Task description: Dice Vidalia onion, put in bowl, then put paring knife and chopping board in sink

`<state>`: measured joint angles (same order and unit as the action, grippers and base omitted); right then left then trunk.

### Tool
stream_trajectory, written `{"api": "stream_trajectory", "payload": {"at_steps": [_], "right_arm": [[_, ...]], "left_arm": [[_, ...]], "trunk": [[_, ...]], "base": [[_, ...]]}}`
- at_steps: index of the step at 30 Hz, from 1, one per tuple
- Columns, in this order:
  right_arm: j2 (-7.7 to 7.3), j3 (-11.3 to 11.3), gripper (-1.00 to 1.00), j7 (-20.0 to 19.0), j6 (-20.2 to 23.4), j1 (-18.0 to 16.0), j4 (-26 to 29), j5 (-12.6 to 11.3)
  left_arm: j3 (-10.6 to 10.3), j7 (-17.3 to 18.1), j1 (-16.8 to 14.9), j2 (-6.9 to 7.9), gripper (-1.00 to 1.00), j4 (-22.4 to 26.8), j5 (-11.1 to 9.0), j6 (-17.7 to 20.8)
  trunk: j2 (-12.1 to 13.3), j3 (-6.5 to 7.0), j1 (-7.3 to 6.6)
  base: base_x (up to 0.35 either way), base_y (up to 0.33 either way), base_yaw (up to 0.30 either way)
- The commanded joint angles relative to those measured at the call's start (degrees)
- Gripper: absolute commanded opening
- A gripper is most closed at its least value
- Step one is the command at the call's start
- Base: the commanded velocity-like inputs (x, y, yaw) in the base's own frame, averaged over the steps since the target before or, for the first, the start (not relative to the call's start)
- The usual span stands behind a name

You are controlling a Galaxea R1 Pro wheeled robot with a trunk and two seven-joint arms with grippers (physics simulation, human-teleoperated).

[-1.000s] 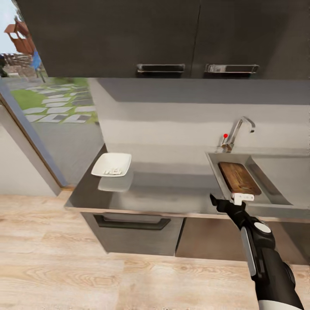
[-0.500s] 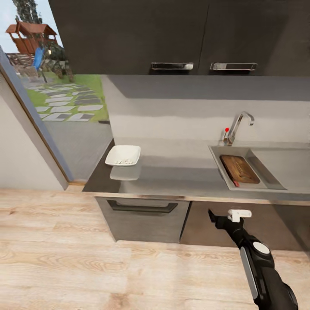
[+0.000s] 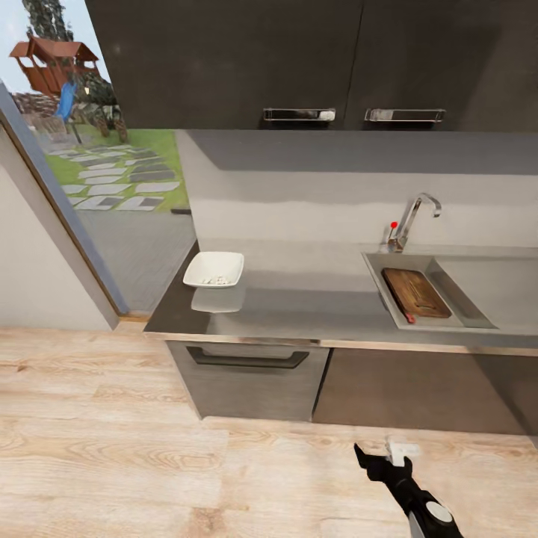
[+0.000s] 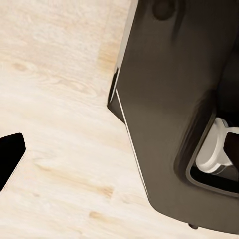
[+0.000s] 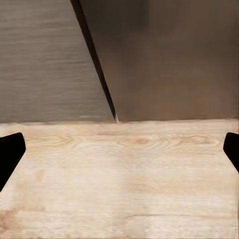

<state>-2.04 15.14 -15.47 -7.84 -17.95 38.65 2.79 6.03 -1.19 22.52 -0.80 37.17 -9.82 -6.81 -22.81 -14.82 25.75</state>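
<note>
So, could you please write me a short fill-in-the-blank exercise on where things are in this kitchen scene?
1. The chopping board lies inside the ____.
2. The white bowl stands on the ____.
3. The tap has a knob coloured ____.
4. The right gripper hangs over the wooden ____.

Missing words: sink; countertop; red; floor

Kitchen, simulator render. Pale wood-plank floor (image 3: 149,463) with visible grain. Dark wall cabinets (image 3: 299,60) overhead, two chrome bar handles (image 3: 299,114). Plain grey backsplash wall (image 3: 299,202) beneath them. Dark base cabinets (image 3: 250,377), one with a recessed drawer pull. At left, a tall glazed opening (image 3: 82,149) looks onto lawn, stepping stones, a red playhouse; daylight outside.
</note>
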Motion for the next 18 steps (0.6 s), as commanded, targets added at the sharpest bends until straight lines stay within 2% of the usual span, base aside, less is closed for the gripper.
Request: {"api": "stream_trajectory", "payload": {"at_steps": [1,4,7,9,10,12,18], "right_arm": [[-0.1,0.27,1.0,-0.43,-1.35,-0.05,-2.28,0.27],[-0.9,0.15,1.0,-0.23,-6.02,-0.04,-11.94,0.91],[-2.42,0.08,1.0,-0.16,-8.51,0.0,-18.4,3.71],[-2.79,0.09,1.0,-0.08,-10.41,0.01,-21.09,4.95],[-2.9,0.08,1.0,0.01,-12.17,0.02,-25.61,5.53],[-3.0,0.06,1.0,0.18,-12.37,0.02,-29.41,5.64],[-3.13,-0.11,1.0,1.86,-12.37,0.02,-35.8,6.4]], "left_arm": [[0.03,-0.05,-0.14,0.07,1.0,0.09,-0.47,-0.05],[0.03,-0.11,-1.22,0.33,1.0,0.04,-0.47,-0.03],[0.05,-0.13,-1.81,0.42,1.0,-0.2,-0.47,0.02],[0.1,-0.13,-1.96,0.44,1.0,-0.36,-0.47,0.04],[0.18,-0.13,-2.03,0.61,1.0,-0.68,-0.47,0.06],[0.16,-0.05,-2.04,0.87,1.0,-1.17,-0.54,0.04],[0.2,-0.14,-2.04,0.89,1.0,-1.76,-0.55,0.26]], "trunk": [[-0.1,-0.08,0.03],[-0.1,-0.08,0.03],[-0.1,-0.08,0.03],[-0.1,-0.08,0.03],[-0.1,-0.08,0.03],[-0.1,-0.08,0.03],[-0.1,-0.08,0.03]], "base": [[0.0,0.0,0.0],[0.0,0.0,0.0],[0.0,0.0,0.0],[0.0,0.0,0.0],[0.0,0.0,0.0],[0.0,0.0,0.0],[0.0,0.0,0.0]]}}
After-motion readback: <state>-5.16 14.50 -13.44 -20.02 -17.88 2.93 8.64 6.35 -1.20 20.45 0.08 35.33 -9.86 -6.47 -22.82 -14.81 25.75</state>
